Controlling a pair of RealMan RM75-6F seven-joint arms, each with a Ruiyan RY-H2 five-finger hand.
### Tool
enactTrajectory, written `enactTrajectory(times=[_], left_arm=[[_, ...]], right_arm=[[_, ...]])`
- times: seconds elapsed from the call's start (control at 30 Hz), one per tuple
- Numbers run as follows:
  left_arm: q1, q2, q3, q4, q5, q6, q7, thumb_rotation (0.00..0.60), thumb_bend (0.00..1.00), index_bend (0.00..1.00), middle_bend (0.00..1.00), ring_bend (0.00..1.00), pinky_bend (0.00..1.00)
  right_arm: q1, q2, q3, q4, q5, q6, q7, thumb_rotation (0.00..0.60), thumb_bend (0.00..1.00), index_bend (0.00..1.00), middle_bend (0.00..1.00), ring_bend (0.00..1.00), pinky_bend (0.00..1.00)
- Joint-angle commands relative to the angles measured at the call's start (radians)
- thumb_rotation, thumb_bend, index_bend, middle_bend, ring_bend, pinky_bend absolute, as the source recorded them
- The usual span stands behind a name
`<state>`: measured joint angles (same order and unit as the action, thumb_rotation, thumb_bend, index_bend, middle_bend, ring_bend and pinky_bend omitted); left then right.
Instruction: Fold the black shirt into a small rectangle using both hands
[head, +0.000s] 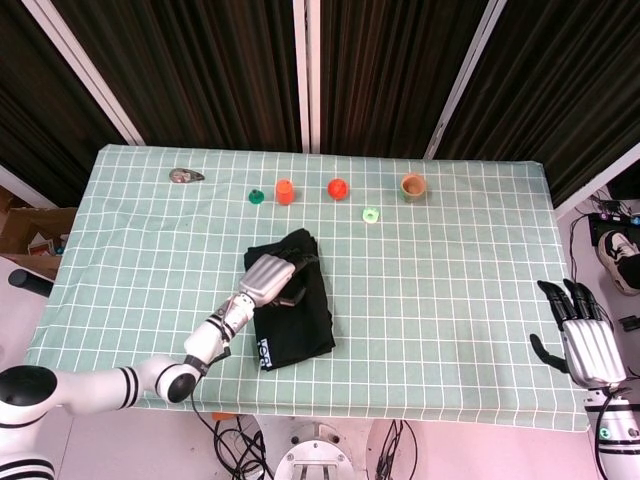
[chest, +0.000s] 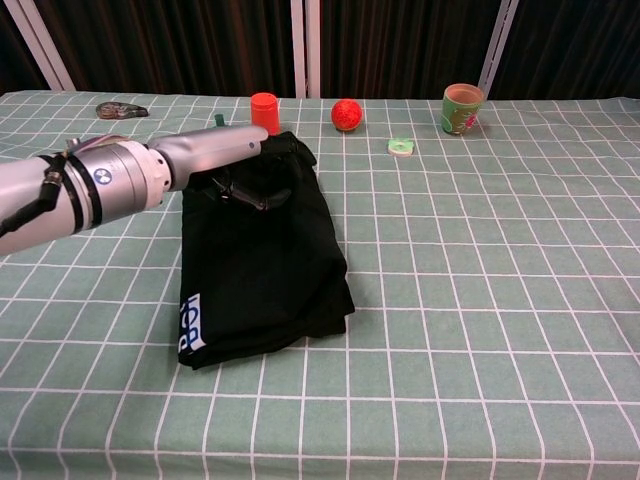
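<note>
The black shirt (head: 296, 312) (chest: 265, 262) lies folded into a narrow rectangle near the table's front middle, with a white and blue label (chest: 190, 325) at its near left corner. My left hand (head: 268, 273) (chest: 222, 154) lies flat and low over the shirt's far end. Its dark fingers (chest: 283, 150) curl down inside the far edge, and the thumb (chest: 250, 196) touches the cloth. It grips nothing. My right hand (head: 582, 340) hangs beyond the table's right edge with its fingers apart and holds nothing; it shows only in the head view.
Along the far side stand an orange cylinder (head: 285, 190) (chest: 264, 105), a red ball (head: 337, 187) (chest: 346, 113), a brown cup (head: 412, 185) (chest: 462, 107) and a green ring (head: 371, 214) (chest: 401, 146). A grey object (head: 186, 175) (chest: 120, 109) lies far left.
</note>
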<state>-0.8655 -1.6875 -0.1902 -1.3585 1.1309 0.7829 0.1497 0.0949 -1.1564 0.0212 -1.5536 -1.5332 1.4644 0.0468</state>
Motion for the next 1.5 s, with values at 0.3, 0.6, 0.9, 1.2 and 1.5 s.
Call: enactTrajectory(times=[0.3, 0.6, 0.9, 1.2, 1.5], left_arm=[[0.026, 0.062, 0.003, -0.127, -0.011, 0.067, 0.017, 0.288, 0.54, 0.1, 0.2, 0.1, 0.17], [0.13, 0.184, 0.122, -0.392, 0.169, 0.215, 0.048, 0.286, 0.54, 0.11, 0.22, 0.1, 0.17], [0.135, 0.145, 0.181, -0.415, 0.192, 0.161, 0.057, 0.291, 0.54, 0.11, 0.24, 0.1, 0.17], [0.109, 0.021, 0.191, -0.327, 0.151, 0.085, 0.102, 0.288, 0.54, 0.11, 0.24, 0.1, 0.17], [0.101, -0.029, 0.185, -0.275, 0.087, 0.035, 0.101, 0.287, 0.54, 0.11, 0.24, 0.1, 0.17]], right_arm=[[-0.007, 0.0, 0.001, 0.002, -0.008, 0.009, 0.004, 0.6, 0.29, 0.1, 0.15, 0.0, 0.0], [-0.003, -0.007, 0.001, 0.007, -0.013, 0.002, 0.007, 0.6, 0.29, 0.1, 0.15, 0.0, 0.0], [-0.013, -0.005, -0.002, 0.014, -0.012, 0.007, 0.016, 0.6, 0.29, 0.1, 0.15, 0.0, 0.0], [-0.02, -0.002, -0.005, 0.016, -0.015, 0.013, 0.021, 0.6, 0.29, 0.1, 0.15, 0.0, 0.0], [-0.028, 0.0, -0.007, 0.019, -0.018, 0.021, 0.028, 0.6, 0.29, 0.1, 0.15, 0.0, 0.0]])
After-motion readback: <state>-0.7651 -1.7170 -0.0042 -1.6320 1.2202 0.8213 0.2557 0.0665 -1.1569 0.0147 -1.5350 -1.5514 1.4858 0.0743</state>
